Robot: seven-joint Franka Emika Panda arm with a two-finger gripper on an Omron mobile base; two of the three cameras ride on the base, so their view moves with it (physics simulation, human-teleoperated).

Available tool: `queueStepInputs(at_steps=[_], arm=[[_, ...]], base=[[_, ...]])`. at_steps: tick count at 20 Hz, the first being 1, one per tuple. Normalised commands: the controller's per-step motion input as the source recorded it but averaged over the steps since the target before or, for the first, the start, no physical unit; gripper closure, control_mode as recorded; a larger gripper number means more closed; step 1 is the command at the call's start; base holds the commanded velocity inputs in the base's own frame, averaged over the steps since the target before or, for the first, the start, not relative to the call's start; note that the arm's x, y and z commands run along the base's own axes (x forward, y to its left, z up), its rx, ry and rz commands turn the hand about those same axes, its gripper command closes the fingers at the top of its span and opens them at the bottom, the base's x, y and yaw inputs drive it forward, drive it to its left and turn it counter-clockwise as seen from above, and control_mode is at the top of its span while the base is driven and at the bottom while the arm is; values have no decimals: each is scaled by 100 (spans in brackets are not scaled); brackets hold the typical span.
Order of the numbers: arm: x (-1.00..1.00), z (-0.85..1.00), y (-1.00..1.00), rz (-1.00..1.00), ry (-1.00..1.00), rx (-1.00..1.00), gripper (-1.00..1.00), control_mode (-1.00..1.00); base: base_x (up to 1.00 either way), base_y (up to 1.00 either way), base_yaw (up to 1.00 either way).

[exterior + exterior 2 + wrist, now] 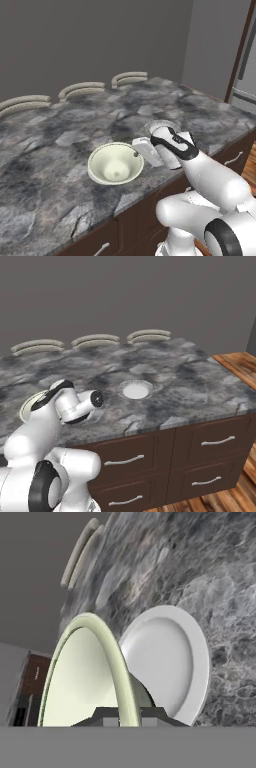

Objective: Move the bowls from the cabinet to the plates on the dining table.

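Note:
My gripper [137,152] is shut on the right rim of the cream-white bowl [115,165], which is over the dining table [60,135] near its front edge. In the hand view the bowl's [75,677] thin rim runs up from between my gripper's [129,714] dark tips, with its greenish outer wall to the right. A white plate [172,657] lies on the stone just past that wall. The same white plate [161,124] sits behind my wrist, also seen as a plate [136,389] mid-table. My arm hides most of the bowl [30,402] in the right base view.
Three curved beige chair backs [80,90] line the table's far edge. Dark brown drawers with silver handles [217,441] run under the near edge. A tall grey appliance [245,65] stands at the far right, over wood floor [235,363].

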Motion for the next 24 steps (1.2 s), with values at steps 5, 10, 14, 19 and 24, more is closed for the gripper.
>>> queueStepInputs(at_steps=[5, 10, 14, 19, 24], arm=[[30, -20, 5, 0, 3, 10, 100, -100], [34, -10, 2, 0, 10, 1, 100, -100], [31, -1, 4, 0, 7, -4, 100, -100], [26, -4, 8, 0, 0, -6, 100, -100], [3, -41, 14, 1, -4, -9, 100, -100]], base=[[0, 0, 0], [0, 0, 0], [0, 0, 0], [0, 0, 0], [0, 0, 0]])
